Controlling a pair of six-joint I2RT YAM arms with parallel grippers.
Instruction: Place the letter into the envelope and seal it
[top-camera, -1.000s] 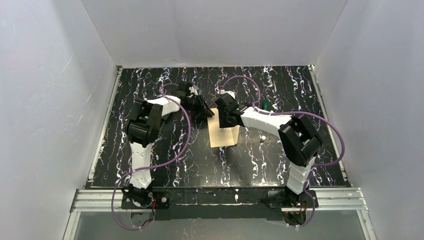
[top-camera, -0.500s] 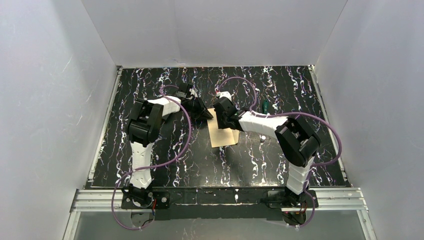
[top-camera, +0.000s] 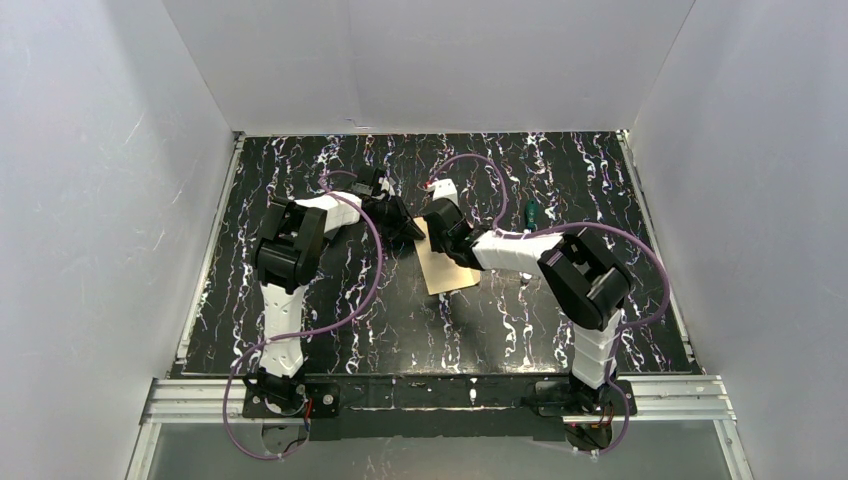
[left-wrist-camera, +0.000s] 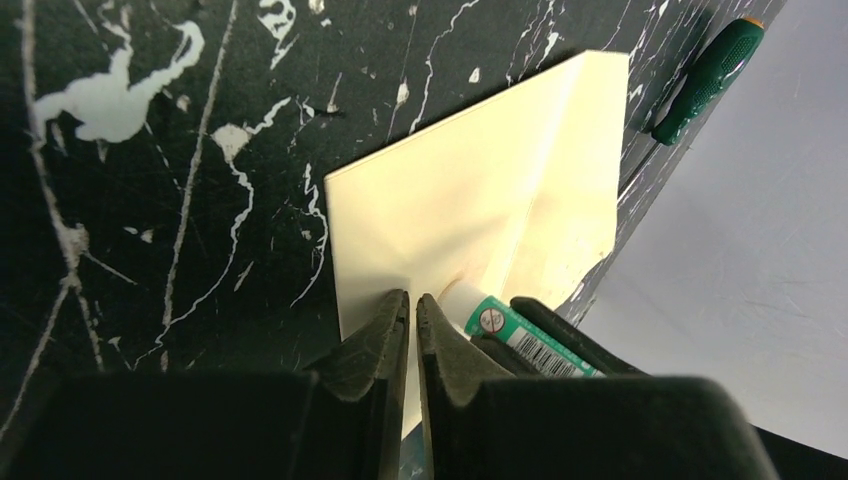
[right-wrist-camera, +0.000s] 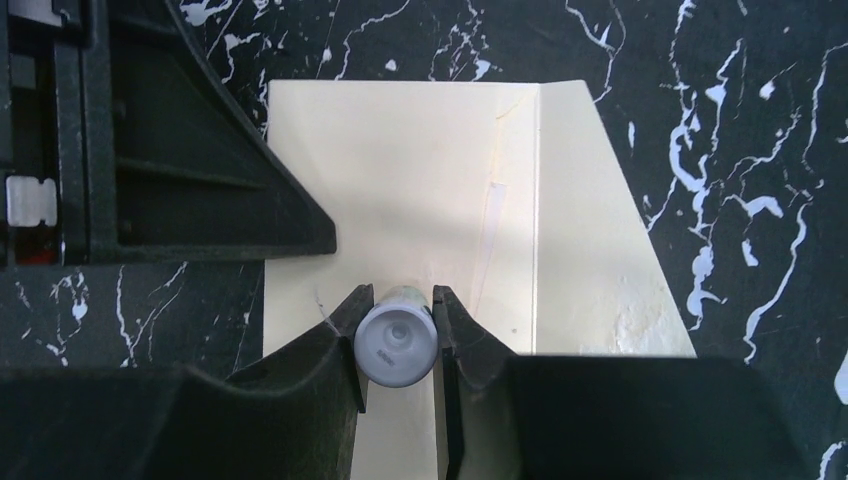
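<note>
The cream envelope lies flat in the middle of the table, with its flap folded out to one side. It also shows in the left wrist view. My right gripper is shut on a white and green glue stick, held tip-down on the envelope near its far end. My left gripper is shut, its tips resting on the envelope's far left edge, right beside the glue stick. The white letter does not show in any view.
A green handle-shaped object lies on the black marbled table beyond the envelope's right side; it also shows in the left wrist view. White walls close in the table on three sides.
My right gripper has slid the glue stick to the left and farther back over the envelope. The envelope has turned slightly. My left gripper has hardly moved.
</note>
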